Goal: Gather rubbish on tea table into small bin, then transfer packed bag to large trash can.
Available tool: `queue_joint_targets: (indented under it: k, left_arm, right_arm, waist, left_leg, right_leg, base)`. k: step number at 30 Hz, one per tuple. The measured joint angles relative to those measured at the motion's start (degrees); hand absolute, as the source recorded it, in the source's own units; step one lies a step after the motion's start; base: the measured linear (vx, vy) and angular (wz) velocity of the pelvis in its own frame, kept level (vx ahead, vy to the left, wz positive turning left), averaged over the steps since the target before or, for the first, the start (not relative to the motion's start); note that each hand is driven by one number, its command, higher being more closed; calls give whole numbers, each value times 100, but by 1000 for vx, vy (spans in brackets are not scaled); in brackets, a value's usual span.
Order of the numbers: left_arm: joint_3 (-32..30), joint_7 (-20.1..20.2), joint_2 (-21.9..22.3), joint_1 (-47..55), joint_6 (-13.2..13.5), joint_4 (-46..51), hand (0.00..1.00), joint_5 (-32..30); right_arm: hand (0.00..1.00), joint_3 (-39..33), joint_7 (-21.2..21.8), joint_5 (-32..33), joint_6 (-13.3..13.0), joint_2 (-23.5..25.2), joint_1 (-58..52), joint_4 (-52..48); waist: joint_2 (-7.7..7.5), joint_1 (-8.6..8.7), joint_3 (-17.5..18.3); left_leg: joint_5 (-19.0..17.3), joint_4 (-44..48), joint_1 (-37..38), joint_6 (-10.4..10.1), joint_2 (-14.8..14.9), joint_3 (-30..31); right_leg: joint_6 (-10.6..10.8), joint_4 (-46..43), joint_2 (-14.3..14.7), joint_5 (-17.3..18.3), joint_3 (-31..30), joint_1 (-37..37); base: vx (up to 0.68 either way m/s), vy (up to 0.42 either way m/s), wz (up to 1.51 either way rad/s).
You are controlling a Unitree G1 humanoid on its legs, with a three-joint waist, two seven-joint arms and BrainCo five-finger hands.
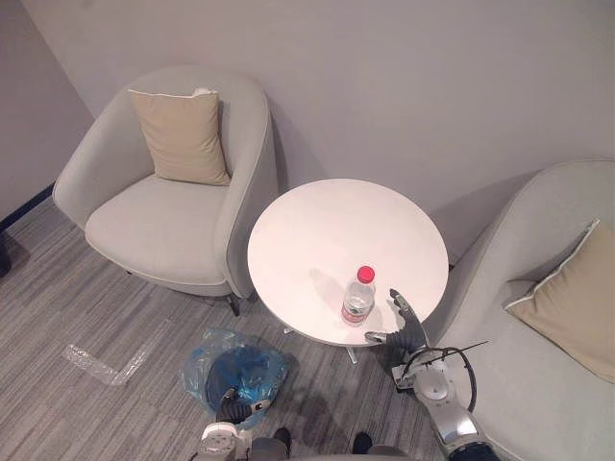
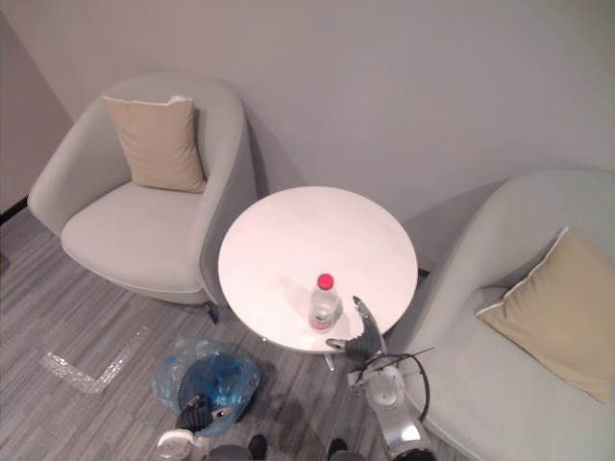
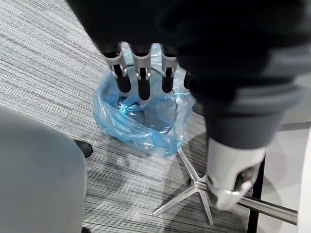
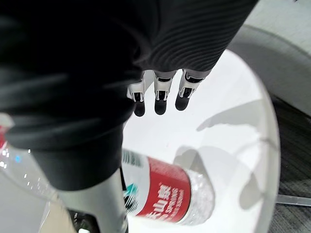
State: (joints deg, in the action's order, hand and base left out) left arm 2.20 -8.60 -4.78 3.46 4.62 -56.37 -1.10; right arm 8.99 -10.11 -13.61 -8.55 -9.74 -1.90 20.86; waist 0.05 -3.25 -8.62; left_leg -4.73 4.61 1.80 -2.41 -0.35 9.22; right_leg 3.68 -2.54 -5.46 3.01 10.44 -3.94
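Pretty soft, even indoor light, nothing harsh. The water bottle (image 1: 358, 297) throws a faint shadow on the round white table (image 1: 332, 223), whose top glares a bit in the right wrist view.

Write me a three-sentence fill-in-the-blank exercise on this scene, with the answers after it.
1. The bottle standing on the table has a ____ cap.
2. The left hand hangs by the bin on the floor, which is lined with a ____ bag.
3. The right hand is open beside the ____.

Missing words: red; blue; bottle.
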Motion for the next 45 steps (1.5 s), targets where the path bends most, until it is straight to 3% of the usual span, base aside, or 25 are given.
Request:
queue_joint_targets:
  k: [10,11,16,26,33,36,45]
  left_arm:
    - [112,0,12,-1,16,147,0,11]
    - [116,1,12,-1,15,174,0,11]
    - [176,2,13,-8,25,306,0,27]
    - [222,1,24,-44,115,370,0,116]
    - [217,7,30,-41,95,359,0,108]
    - [219,15,16,-37,73,319,0,50]
    - [254,43,-65,-37,1,190,0,-49]
  right_arm:
    - [0,197,-154,6,4,-33,434,26]
    - [100,200,-197,12,4,-33,481,26]
    - [100,198,-362,20,9,-32,845,117]
    - [100,178,-444,231,72,-32,1062,232]
    - [100,0,-295,372,54,38,433,-845]
    - [100,-37,-170,486,-6,90,125,-1181]
    - [100,38,47,393,-39,296,-553,-2034]
  waist:
    - [109,-36,-152]
    - [120,-36,-185]
    - [173,-63,-269]
    - [203,-167,-399]
    - [198,-154,-401]
    - [181,-45,-391]
    - [15,29,-257]
  left_leg:
    - [0,76,-196,1,-81,278]
    - [0,90,-222,1,-94,309]
    - [-1,261,-582,0,-135,460]
    - [-3,244,-581,1,-137,515]
    - [-5,146,-382,5,-76,272]
    - [-5,132,-328,6,-61,169]
    - [-21,-62,58,22,75,-425]
  right_leg:
    - [18,42,-46,14,252,5]
    - [31,42,-54,23,279,9]
    - [36,-3,-65,28,440,228]
    - [36,-1,-65,29,401,211]
    - [37,-21,-66,27,97,182]
    - [42,-27,-60,19,-17,181]
    - [44,-44,22,-60,-596,183]
  base:
    - [10,9,16]
    - [-19,10,14]
    - [-12,10,18]
    - [5,7,4]
    - [-10,19,-19]
    - [-42,23,-19]
    - [-18,16,-33]
